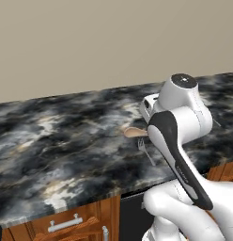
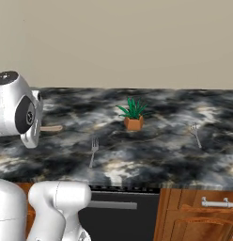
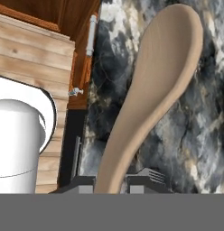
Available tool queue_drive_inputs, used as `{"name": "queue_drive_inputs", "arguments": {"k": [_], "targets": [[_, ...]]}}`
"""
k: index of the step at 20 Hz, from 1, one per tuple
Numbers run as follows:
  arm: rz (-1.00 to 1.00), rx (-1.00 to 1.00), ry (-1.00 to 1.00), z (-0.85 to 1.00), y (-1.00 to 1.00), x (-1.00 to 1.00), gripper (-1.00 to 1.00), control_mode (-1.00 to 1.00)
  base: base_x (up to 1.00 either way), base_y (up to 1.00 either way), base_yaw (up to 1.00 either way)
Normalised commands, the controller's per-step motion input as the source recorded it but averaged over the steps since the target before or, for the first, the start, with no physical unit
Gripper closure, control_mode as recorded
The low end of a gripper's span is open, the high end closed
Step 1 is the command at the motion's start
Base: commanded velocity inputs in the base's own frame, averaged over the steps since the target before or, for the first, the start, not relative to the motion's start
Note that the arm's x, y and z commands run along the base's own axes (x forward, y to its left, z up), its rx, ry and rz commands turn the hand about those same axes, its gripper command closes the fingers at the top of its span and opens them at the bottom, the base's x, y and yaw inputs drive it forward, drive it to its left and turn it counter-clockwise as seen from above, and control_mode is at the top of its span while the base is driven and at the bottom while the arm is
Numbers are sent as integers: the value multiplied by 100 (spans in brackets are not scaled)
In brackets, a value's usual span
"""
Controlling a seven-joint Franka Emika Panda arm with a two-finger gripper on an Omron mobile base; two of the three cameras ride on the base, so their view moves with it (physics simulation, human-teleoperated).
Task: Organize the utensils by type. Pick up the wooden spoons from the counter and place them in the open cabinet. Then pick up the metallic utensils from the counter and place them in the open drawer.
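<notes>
Now clamped on a wooden spoon (image 3: 154, 90) by the handle, end effector (image 3: 111, 182) jaws narrowed on either side; bowl reaching to upper right of hand view, over marbled tabletop (image 3: 204, 149). Tines of a fork (image 3: 152, 173) just right of the fingers at bottom. Same fork (image 1: 145, 149) centre-right in left base view, beside the spoon bowl. Second fork (image 2: 197, 134) at right of right base view, potted plant (image 2: 133, 115) at centre.

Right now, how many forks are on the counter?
2. One fork lies near the front edge, left of the potted plant; the other fork lies right of it. The arm may hide more.
</notes>
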Motion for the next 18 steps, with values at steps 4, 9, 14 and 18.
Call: {"name": "queue_drive_inputs", "arguments": {"k": [4, 9, 14, 18], "targets": [[0, 0, -10, 0, -1, -10, 100, -100, 0, 0, 0], [-3, 0, -10, 0, -6, -15, 100, 100, -34, -17, -9], [0, 0, 0, 0, 0, 0, 100, 100, -56, -24, -19], [0, 0, 0, 0, 0, 0, 100, 100, -31, -21, -41]]}}
